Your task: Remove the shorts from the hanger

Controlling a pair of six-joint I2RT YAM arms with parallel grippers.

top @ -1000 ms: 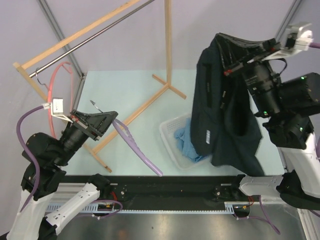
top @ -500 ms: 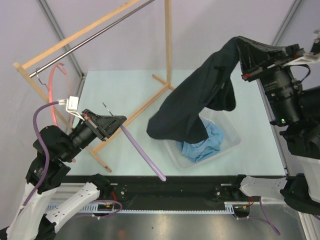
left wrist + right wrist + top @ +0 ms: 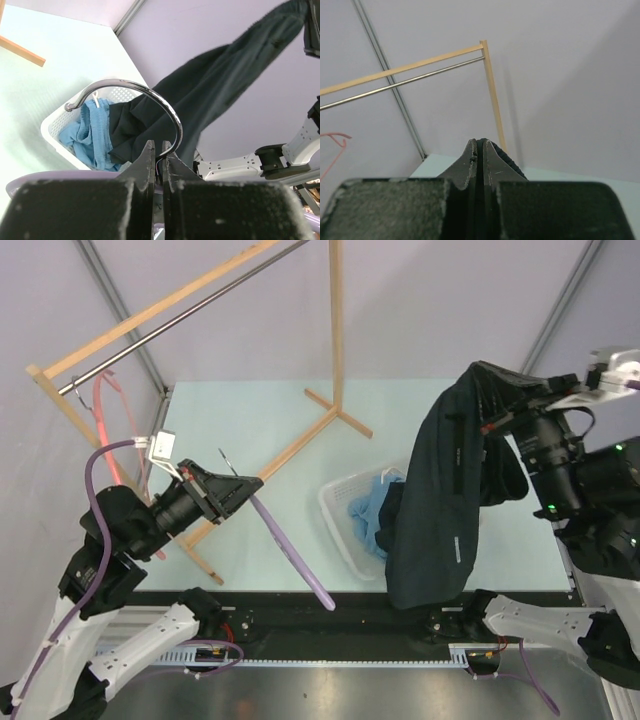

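Right wrist: hand [image 3: 481,143] tight around shorts [image 3: 510,167]

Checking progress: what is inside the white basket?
Light blue shorts lie in the basket. The dark shorts, hanging from the right tool, cover its right side; anything beneath is hidden.

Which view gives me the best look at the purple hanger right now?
Top external: the purple hanger shows its long arm unobstructed, gripped near its hook by the left pincer. Left wrist shows the metal hook and a purple sliver, close up. Right wrist misses it entirely.
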